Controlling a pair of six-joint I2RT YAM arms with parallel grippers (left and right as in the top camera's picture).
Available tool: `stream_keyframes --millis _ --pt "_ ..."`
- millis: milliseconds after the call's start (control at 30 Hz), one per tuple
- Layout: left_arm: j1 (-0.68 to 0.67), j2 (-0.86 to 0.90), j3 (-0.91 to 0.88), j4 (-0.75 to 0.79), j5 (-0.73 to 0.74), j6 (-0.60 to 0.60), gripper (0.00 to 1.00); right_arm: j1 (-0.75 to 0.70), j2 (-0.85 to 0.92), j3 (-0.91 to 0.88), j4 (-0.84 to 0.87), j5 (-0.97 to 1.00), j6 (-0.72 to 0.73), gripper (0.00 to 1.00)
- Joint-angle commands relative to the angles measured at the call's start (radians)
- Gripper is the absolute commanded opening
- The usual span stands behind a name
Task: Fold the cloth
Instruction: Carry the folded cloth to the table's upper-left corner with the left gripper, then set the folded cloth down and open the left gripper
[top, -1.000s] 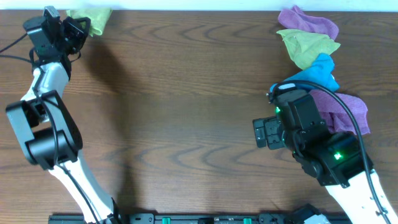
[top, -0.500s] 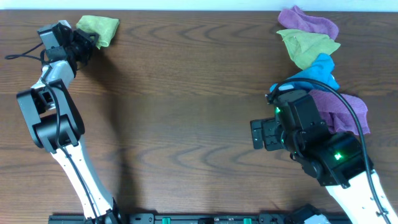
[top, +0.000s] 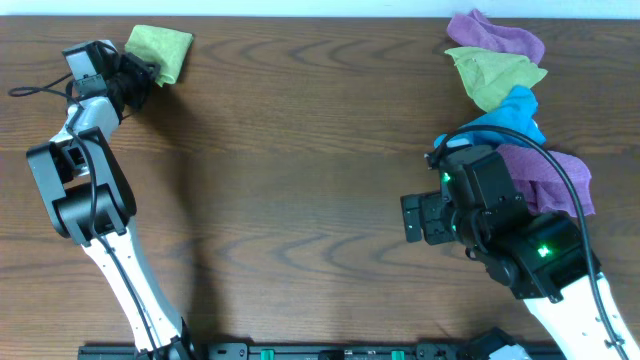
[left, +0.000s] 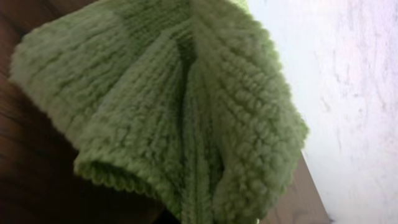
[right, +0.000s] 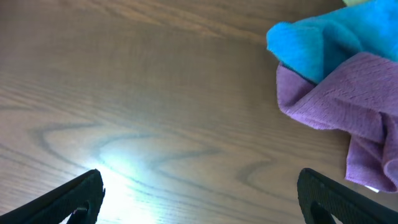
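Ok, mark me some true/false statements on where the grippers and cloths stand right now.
1. The left gripper is shut on the cloth. True.
2. The right gripper holds something. False: it is open over bare table, holding nothing.
3. The cloth is at the table's middle. False: it is at the far left corner.
4. A blue cloth touches a purple cloth. True.

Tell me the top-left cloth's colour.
Plain lime green: the cloth shows clearest in the left wrist view.
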Motion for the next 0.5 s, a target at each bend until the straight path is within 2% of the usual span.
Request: stream_keyframes --millis 0,267,467 --pt "0.015 0.001 0.016 0.018 -0.052 -0.031 0.06 -0.007 -0.006 0.001 -0.011 -0.016 0.023 0.99" --pt "0.047 0.001 0.016 0.101 -0.044 -0.133 0.06 -0.005 -0.006 0.001 -0.017 -0.027 0.030 0.99" --pt "0.035 0.001 0.016 0.104 -0.013 -0.129 0.06 -0.005 -0.006 0.001 -0.006 -0.026 0.029 0.99"
